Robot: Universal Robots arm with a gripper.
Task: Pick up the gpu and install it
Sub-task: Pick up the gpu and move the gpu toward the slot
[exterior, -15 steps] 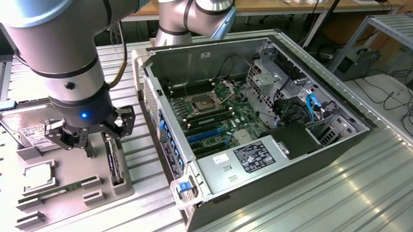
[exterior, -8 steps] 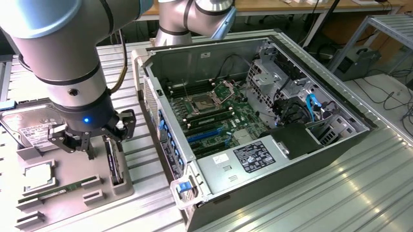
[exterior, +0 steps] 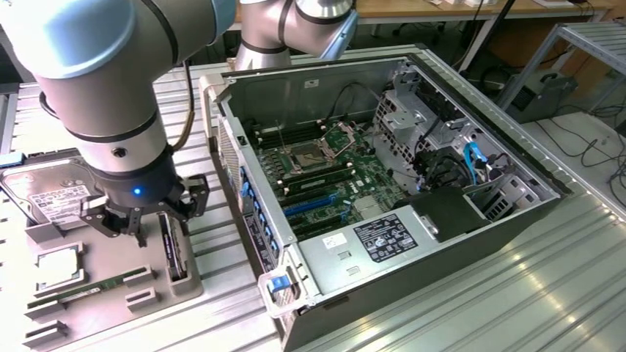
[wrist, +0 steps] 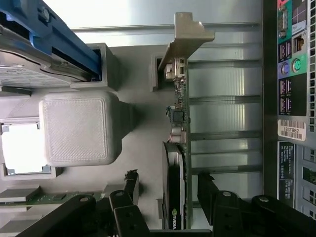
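Toward the lower left of the exterior view, the gripper (exterior: 152, 220) hangs over a grey holder tray (exterior: 117, 253) with its jaws spread wide, one finger on each side of the gpu (exterior: 174, 253). The card stands on its long edge in a slot of the tray, near the tray's right edge and just beside the open computer case (exterior: 284, 103) that takes up the middle of the frame. The gripper holds nothing. In the wrist view, a gap shows between each of the black fingers (wrist: 126, 212) and the gpu (wrist: 177, 163) (the NVIDIA badge on the fan shroud reads clearly between them). The gripper (wrist: 168, 180) straddles the fan end of the card, and the pale metal bracket (wrist: 190, 37) is at the opposite end. On the same tray, a hard drive (exterior: 49, 196) lies at the frame's left edge and a green memory stick (exterior: 86, 288) sits in a slot lower down. Tray and case rest on a slatted metal table (exterior: 470, 293).
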